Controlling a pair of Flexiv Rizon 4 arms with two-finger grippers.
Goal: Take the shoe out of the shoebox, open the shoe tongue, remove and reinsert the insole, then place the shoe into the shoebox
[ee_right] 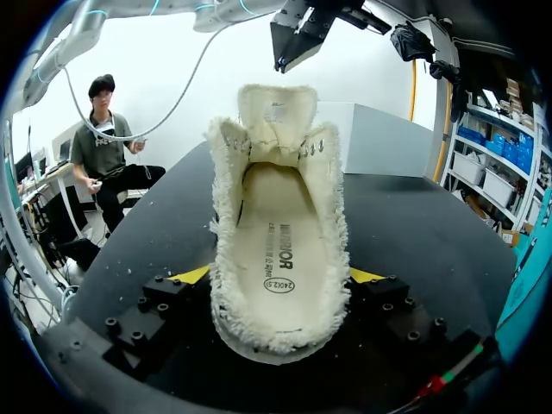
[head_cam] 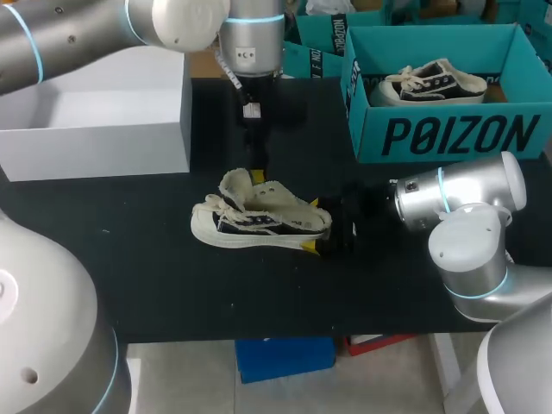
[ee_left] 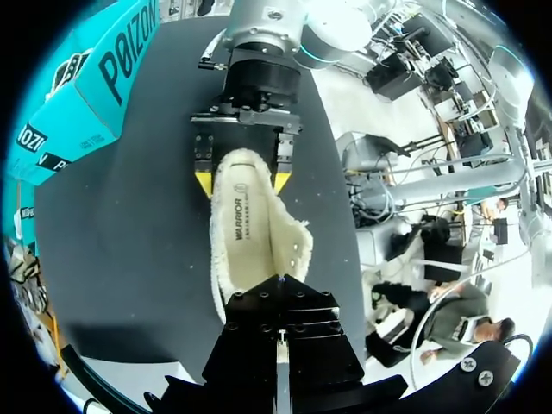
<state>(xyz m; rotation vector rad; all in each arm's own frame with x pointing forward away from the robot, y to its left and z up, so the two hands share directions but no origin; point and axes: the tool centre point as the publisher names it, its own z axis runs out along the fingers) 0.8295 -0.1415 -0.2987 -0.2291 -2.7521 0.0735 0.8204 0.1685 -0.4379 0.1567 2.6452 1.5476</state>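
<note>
A cream fleece-lined shoe point(head_cam: 259, 220) with a dark side lies on the black table point(head_cam: 155, 276), toe to the left. Its tongue point(ee_right: 276, 112) stands upright and the printed insole point(ee_right: 278, 250) lies inside. My right gripper point(head_cam: 312, 224) has its yellow tips against both sides of the heel point(ee_left: 246, 168), shut on the shoe. My left gripper point(ee_right: 285, 60) hangs shut just above the tongue, with nothing seen between its fingers; in its own view its black fingers point(ee_left: 280, 332) cover the tongue end of the shoe.
A teal shoebox point(head_cam: 448, 129) stands at the back right with a second shoe point(head_cam: 431, 82) in it. A white box point(head_cam: 95, 121) sits at the back left. Bare black table lies in front of the shoe.
</note>
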